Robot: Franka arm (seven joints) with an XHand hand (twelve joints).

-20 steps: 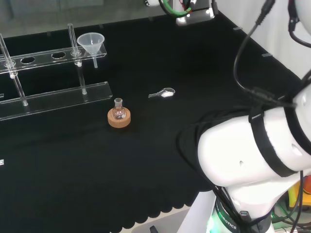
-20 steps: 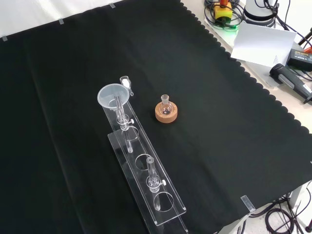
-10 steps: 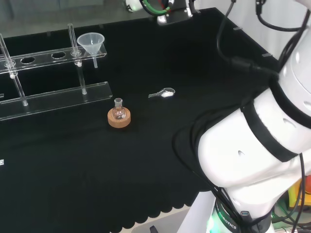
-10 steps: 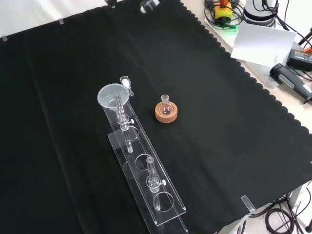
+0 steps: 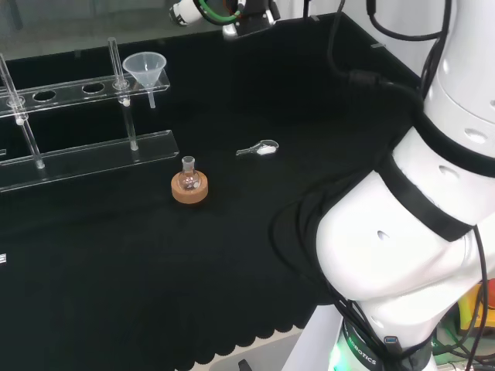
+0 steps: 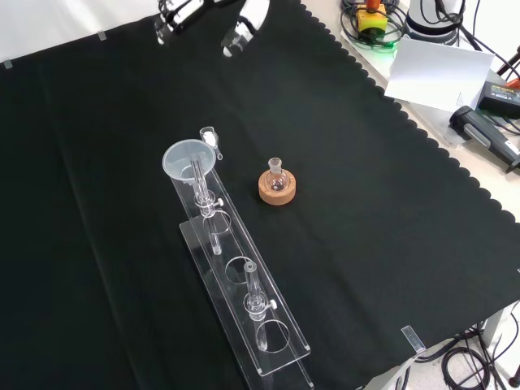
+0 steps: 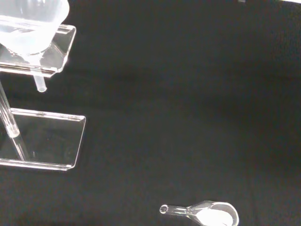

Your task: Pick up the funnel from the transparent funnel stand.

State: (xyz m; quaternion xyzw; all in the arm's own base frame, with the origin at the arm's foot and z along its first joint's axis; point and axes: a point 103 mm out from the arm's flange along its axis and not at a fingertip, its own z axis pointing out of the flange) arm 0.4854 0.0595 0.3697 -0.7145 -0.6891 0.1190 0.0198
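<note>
A clear plastic funnel sits in the end hole of the transparent funnel stand, its stem hanging below the top plate. From the front, the funnel is at the far end of the stand. In the wrist view the funnel and the stand's end show close up. My hand reaches in at the far edge of the cloth, well beyond the funnel, fingers straight and spread, holding nothing. In the head view my hand is at the top edge, right of the funnel.
A small round flask on a cork ring stands near the stand, also in the front view. A clear scoop with white powder lies on the cloth, just beyond the funnel. Paper and cables lie off the cloth's right side.
My hand has come into the front view at the top and moved left in the head view, nearer the funnel. The arm's links have swung. Funnel, flask and scoop have not moved.
</note>
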